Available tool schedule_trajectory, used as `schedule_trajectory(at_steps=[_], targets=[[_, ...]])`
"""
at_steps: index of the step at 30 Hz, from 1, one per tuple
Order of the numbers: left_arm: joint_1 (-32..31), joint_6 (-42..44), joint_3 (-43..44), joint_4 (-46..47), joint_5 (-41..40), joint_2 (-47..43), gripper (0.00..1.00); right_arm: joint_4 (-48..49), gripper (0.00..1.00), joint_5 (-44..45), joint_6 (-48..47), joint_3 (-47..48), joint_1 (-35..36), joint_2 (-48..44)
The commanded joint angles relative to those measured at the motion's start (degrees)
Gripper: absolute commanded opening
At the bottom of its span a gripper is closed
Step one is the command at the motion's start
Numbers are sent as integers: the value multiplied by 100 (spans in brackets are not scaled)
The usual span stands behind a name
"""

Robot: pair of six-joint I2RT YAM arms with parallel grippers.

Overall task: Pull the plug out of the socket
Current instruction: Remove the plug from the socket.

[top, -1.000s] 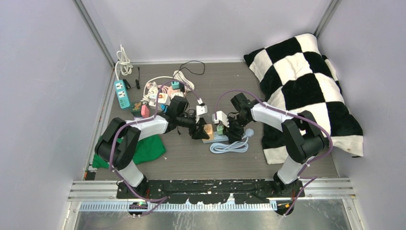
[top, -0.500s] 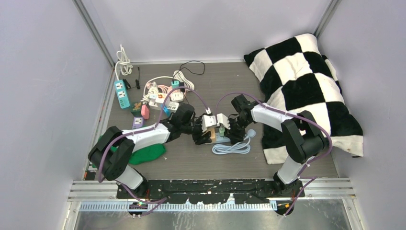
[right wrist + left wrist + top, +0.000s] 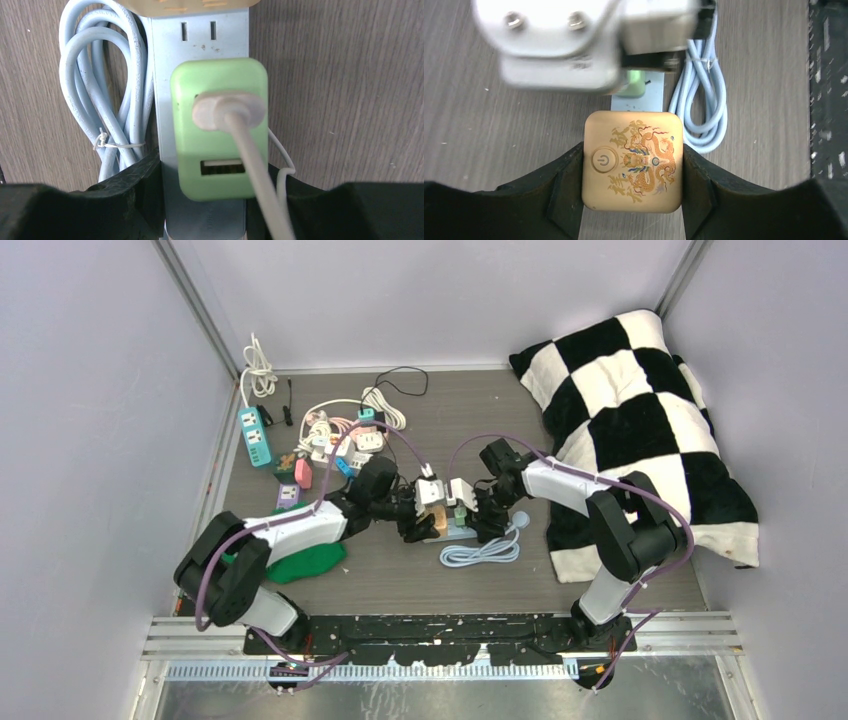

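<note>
A gold square plug (image 3: 631, 162) with a dragon print and a power button sits at one end of a pale blue power strip (image 3: 165, 75), which serves as the socket. My left gripper (image 3: 633, 170) is shut on the plug's two sides. Whether its pins are still in the strip is hidden. My right gripper (image 3: 210, 200) clamps the strip's sides, next to a green USB charger (image 3: 220, 150) with a white cable (image 3: 250, 150) plugged in. In the top view the gold plug (image 3: 434, 515) and green charger (image 3: 458, 510) lie between the two grippers mid-table.
The strip's coiled grey-blue cord (image 3: 480, 550) lies just in front of it. A pile of adapters and cords (image 3: 335, 440) and a teal power strip (image 3: 255, 435) lie back left. A green cloth (image 3: 305, 560) sits near left, a checkered pillow (image 3: 640, 420) at right.
My left arm's elbow has swung down and to the left while its gripper stays on the gold plug. The right arm and the strip have barely moved.
</note>
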Motion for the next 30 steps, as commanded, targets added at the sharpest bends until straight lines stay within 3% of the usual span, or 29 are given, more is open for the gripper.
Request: schedule_trajectory(at_steps=[1,5,7,9,11,15,17,19,23,27,30], targets=[[-347,940,238,-713,-1115,-525,0,316,1,63,241,57,82,-236],[-194,-530,637,-968,-1367,-434,0,338,1,148,240,47,128,-221],[63,-1396,598,-386,-625,-340,0,344,1,175,249,47,141,-207],[96,-1675,451,65,-390,-278,0,352,1,189,253,39,152,-209],[18,-1372,325,165,-527,-343,0,350,1,202,258,38,160,-211],[-631,828,79,-426,-1825,-653,0,372,1,232,258,29,170,-201],[-717,931,-94,-267,-2126,-796,0,370,1,254,258,29,189,-198],[-464,475,-134,-113,-1654,-920,0,383,1,281,258,22,196,-198],[341,-1258,-326,1150,415,-715,0,377,1,314,258,12,197,-193],[384,-1917,-572,2266,906,-492,0,383,1,341,269,21,215,-173],[247,-1422,-568,1934,503,-562,0,379,1,349,262,22,232,-176]])
